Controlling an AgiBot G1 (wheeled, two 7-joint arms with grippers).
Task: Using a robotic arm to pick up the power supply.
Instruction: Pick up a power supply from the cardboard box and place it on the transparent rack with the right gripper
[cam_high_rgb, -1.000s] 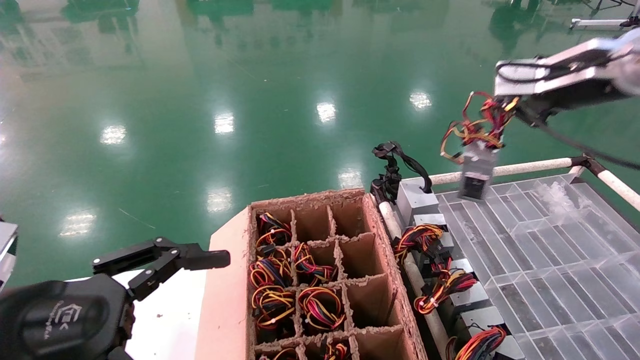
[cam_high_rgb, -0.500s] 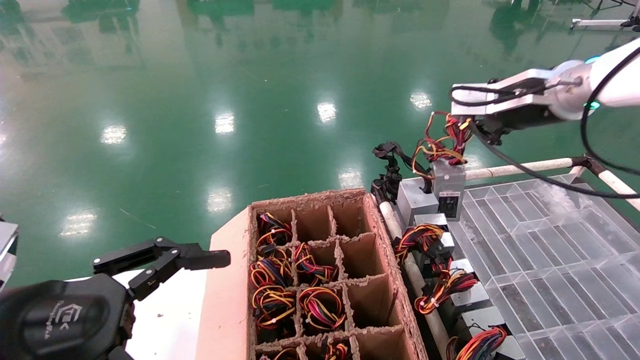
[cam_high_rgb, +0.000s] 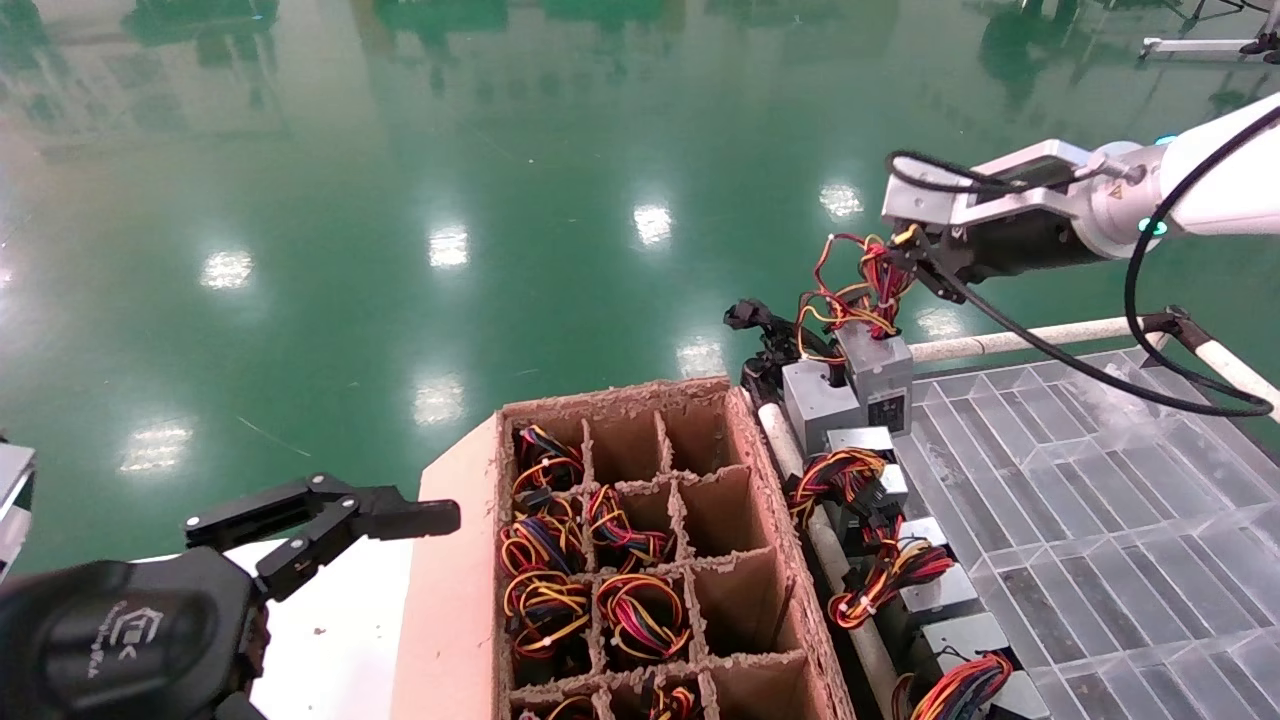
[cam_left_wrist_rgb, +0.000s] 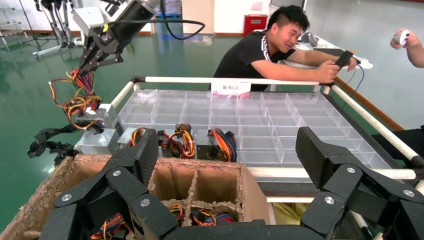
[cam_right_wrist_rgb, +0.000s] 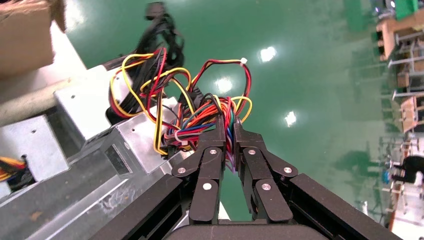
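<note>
The power supply (cam_high_rgb: 875, 375) is a small grey box with a black-and-white label and coloured wires (cam_high_rgb: 850, 295) on top. It hangs upright at the far left corner of the clear tray (cam_high_rgb: 1100, 500), right beside another grey unit (cam_high_rgb: 815, 400). My right gripper (cam_high_rgb: 905, 262) is shut on its wire bundle from above. The right wrist view shows the fingertips (cam_right_wrist_rgb: 227, 125) pinching the wires, with the grey body (cam_right_wrist_rgb: 140, 142) below. The left wrist view shows the same unit (cam_left_wrist_rgb: 97, 117) under the right gripper (cam_left_wrist_rgb: 95, 55). My left gripper (cam_high_rgb: 400, 520) stays open at the near left, holding nothing (cam_left_wrist_rgb: 227, 150).
A divided cardboard box (cam_high_rgb: 640, 540) holds several wire bundles. More power supplies (cam_high_rgb: 930, 590) line the tray's left edge. A loose black cable bundle (cam_high_rgb: 770, 340) hangs at the tray's far corner. White rails (cam_high_rgb: 1030, 338) frame the tray. A person (cam_left_wrist_rgb: 280, 45) leans behind it.
My right arm has carried the power supply left and down, from above the tray's far edge to beside the grey unit at the far left corner. The left arm has not moved.
</note>
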